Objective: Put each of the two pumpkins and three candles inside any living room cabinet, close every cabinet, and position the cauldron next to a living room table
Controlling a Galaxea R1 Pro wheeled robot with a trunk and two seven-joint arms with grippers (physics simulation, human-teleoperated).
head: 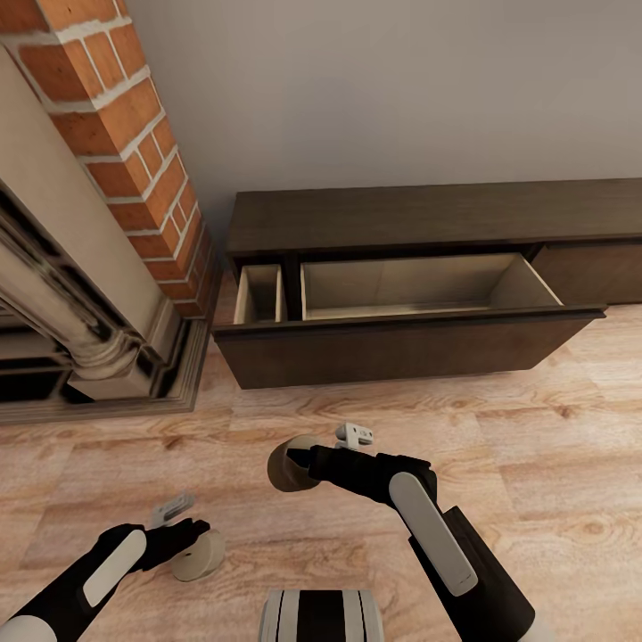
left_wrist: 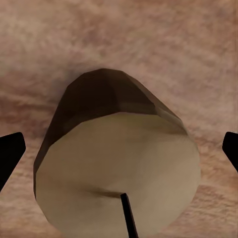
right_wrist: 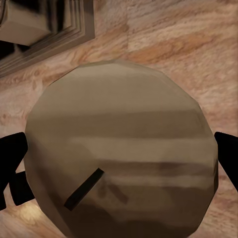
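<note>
— Both grippers grip candles?
— No: right gripper (head: 299, 462) clamps one candle (head: 287, 465), left gripper (head: 192, 539) is open around another candle (head: 198, 555), both short of the cabinet (head: 392, 267), its drawer (head: 406, 343) pulled out.

wall (head: 374, 89): plain grey | floor (head: 553, 428): light wood planks | fireplace (head: 80, 321): stone-coloured surround at left | chimney (head: 116, 134): red brick, pale mortar
</note>
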